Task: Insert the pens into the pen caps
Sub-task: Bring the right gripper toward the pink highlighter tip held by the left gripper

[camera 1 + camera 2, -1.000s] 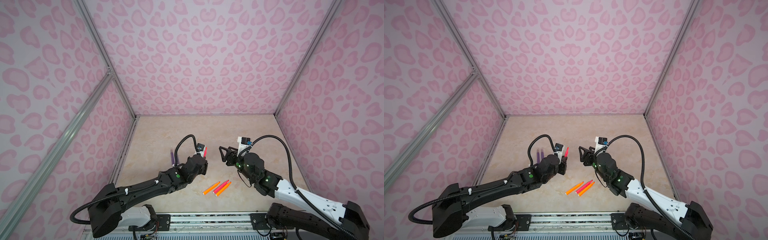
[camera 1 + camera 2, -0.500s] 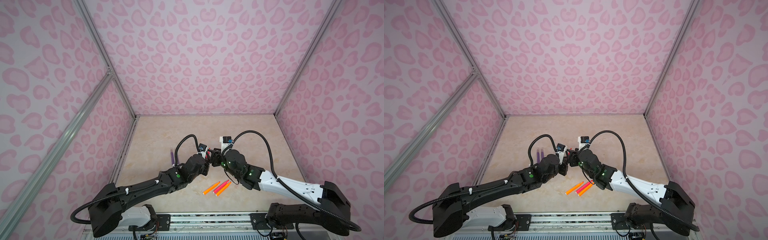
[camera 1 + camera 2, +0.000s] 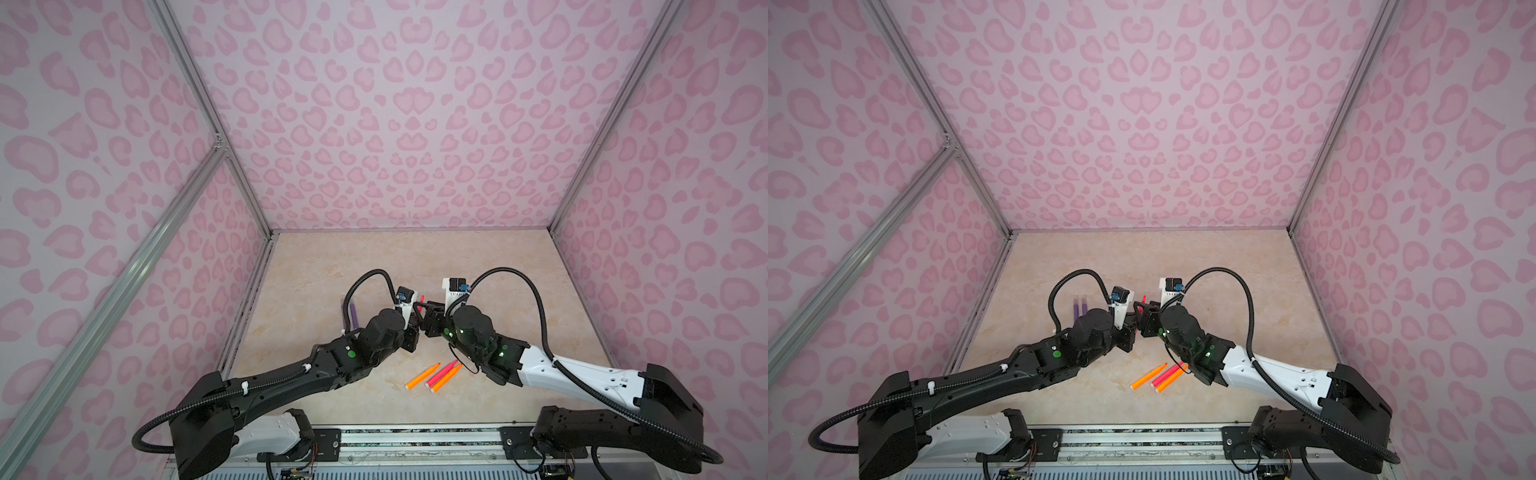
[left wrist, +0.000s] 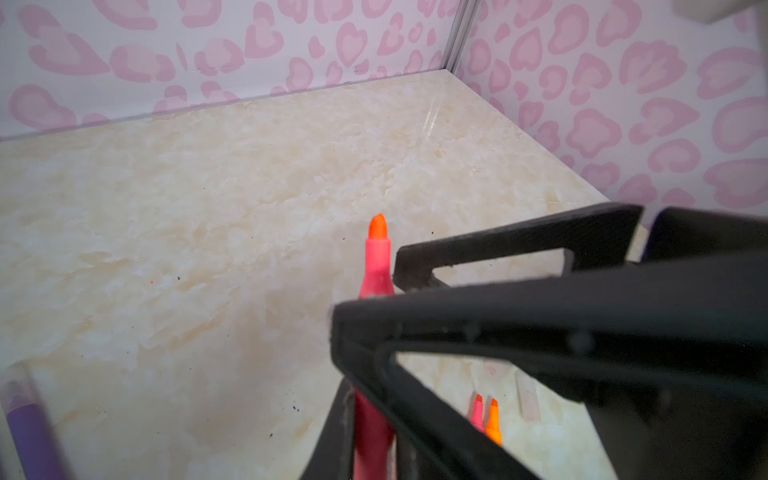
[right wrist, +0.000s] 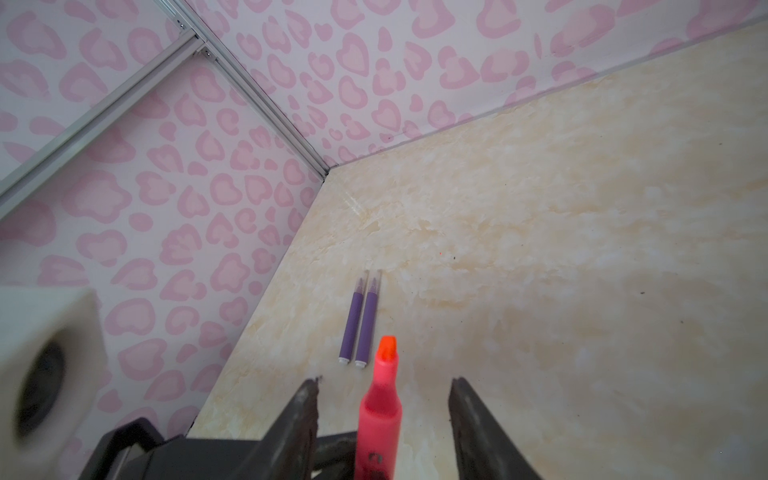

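Note:
My left gripper (image 3: 415,316) (image 4: 372,440) is shut on a pink-red pen (image 3: 422,298) (image 4: 378,266) and holds it upright, tip up. My right gripper (image 3: 428,309) (image 5: 384,382) is open and straddles that same pen (image 5: 380,411), with a gap on each side of the barrel. Two purple pens (image 3: 353,316) (image 5: 360,322) lie side by side on the left of the table, with clear pen caps (image 5: 370,281) over their tips. Two orange pens (image 3: 422,376) and another pink-red one (image 3: 441,372) lie uncapped near the front. A loose clear cap (image 4: 527,397) lies beside them.
The beige marble table (image 3: 415,257) is boxed in by pink heart-patterned walls (image 3: 407,124) on three sides. A metal rail (image 3: 415,436) runs along the front edge. The right arm's white link (image 3: 552,370) passes just right of the loose pens.
The right arm has swung left to meet the left gripper, and its jaws now flank the held pen and have narrowed. The left arm and its pen have shifted slightly.

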`<state>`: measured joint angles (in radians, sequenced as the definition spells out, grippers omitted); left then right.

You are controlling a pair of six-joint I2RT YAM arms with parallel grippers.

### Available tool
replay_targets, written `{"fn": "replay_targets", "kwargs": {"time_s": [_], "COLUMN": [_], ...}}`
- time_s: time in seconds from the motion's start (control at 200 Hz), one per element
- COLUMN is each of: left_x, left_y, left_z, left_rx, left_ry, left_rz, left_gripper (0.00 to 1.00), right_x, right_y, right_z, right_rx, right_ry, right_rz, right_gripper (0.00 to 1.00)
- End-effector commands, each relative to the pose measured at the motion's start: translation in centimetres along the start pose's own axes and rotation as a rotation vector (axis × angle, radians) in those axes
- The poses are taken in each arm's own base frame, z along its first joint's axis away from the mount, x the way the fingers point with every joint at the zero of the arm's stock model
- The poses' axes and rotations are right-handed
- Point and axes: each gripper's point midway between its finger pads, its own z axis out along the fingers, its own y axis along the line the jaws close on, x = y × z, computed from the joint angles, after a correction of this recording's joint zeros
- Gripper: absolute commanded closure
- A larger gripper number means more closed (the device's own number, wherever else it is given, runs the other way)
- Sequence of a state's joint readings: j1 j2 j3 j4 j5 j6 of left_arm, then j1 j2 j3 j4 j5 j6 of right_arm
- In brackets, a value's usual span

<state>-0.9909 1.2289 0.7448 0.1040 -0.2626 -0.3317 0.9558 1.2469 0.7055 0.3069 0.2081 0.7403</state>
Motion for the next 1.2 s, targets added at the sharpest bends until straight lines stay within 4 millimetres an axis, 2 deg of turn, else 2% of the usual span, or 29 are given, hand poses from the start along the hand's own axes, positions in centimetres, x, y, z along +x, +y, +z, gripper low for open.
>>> {"fn": "replay_targets", "kwargs": {"time_s": [0.0,0.415,0.455,0.89,1.075,1.195], "left_x": [-1.1,-1.0,-1.7,-1.6,-1.6,-1.5], "left_y": [-1.0,-2.1,-2.5,-2.5,-2.6,-2.7], "left_z": [-0.3,-1.1,-1.2,-0.9,-1.1,-1.0], "left_rx": [0.054,0.127,0.146,0.136,0.147,0.149], "left_ry": [-0.047,-0.054,-0.082,-0.069,-0.073,-0.066], "left_rz": [0.005,0.024,0.019,0.019,0.018,0.021], "left_gripper": [0.97,0.97,0.97,0.97,0.73,0.66], "right_x": [-0.1,-0.1,-0.1,0.2,0.3,0.4], "right_y": [0.2,-0.1,-0.2,0.0,0.3,0.4], "right_z": [0.1,0.0,0.0,0.0,0.0,-0.1], "right_rx": [-0.016,-0.024,-0.022,-0.034,-0.045,-0.052], "right_ry": [-0.016,-0.039,-0.039,-0.022,-0.01,-0.007], "right_rz": [0.02,0.068,0.069,0.077,0.076,0.078], "right_gripper": [0.54,0.61,0.62,0.82,0.87,0.88]}}
